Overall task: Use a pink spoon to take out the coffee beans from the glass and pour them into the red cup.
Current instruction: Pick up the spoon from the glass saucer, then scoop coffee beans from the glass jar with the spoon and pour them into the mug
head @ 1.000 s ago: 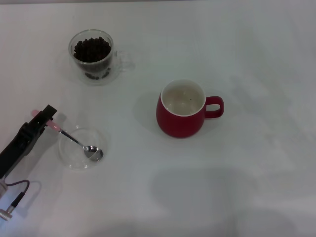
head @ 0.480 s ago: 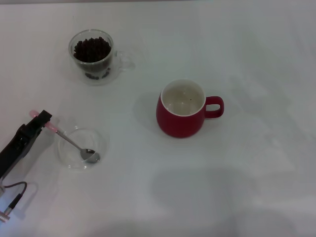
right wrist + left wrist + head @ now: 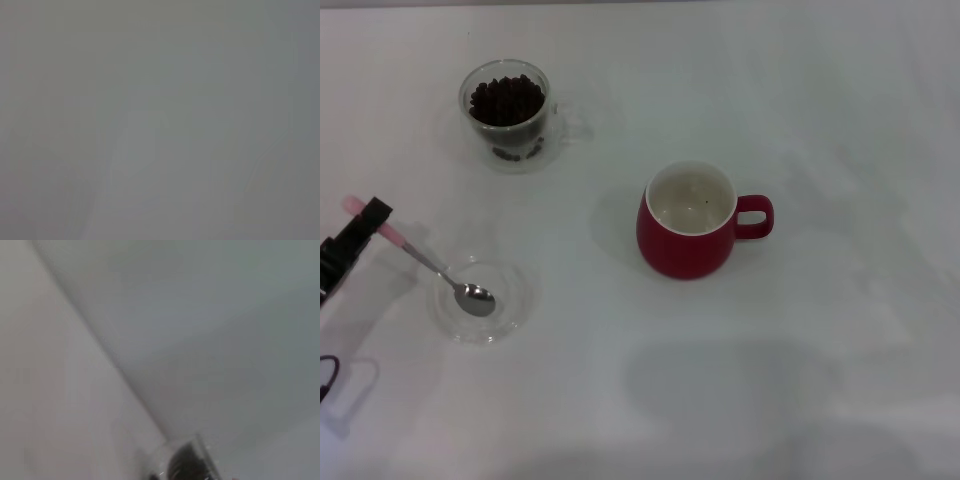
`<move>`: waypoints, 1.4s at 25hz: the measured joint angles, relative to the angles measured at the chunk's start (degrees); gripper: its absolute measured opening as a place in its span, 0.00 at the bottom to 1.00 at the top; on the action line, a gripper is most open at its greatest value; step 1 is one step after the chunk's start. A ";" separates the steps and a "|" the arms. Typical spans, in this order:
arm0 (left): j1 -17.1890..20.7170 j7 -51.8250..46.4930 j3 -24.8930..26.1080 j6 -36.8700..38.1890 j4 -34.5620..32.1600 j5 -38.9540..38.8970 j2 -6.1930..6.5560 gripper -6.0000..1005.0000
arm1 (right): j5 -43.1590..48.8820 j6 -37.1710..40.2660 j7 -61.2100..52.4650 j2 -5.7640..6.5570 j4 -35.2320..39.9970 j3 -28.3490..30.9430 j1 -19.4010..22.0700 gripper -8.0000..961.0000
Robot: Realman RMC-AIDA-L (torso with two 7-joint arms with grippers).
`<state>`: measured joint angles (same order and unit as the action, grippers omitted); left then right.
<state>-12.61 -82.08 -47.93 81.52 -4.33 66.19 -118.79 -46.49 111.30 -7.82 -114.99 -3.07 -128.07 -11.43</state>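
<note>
1. Clear shallow dish sits nearest on the white surface, the pink-handled spoon's bowl over it.
2. Left pincer clamps the spoon's handle at the left edge.
3. Red cup stands centrally.
4. Farthest, the glass holds coffee beans.

The spoon has a pale pink handle and a shiny metal bowl; it slants down from the table's left edge, handle end high and pinched there in the left gripper, bowl low and empty, facing up (whether it touches anything beneath cannot be told). The glass stands upright at the far left, clear and double-walled, its clear handle pointing right. The beans fill it in a dark, nearly black heap close to the rim. The cup stands upright near the middle, well apart from the glass: dark red, pot-bellied, cream-white inside, loop handle to the right, with one tiny dark speck within.
</note>
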 joint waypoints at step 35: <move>-19.45 -26.99 -0.05 -13.51 -22.79 17.89 13.05 0.13 | 9.97 0.59 -0.75 -0.23 6.85 -1.29 0.65 0.77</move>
<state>-32.07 -109.07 -47.99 68.01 -27.12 84.08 -105.74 -36.53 111.89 -8.57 -115.22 3.78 -129.36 -10.77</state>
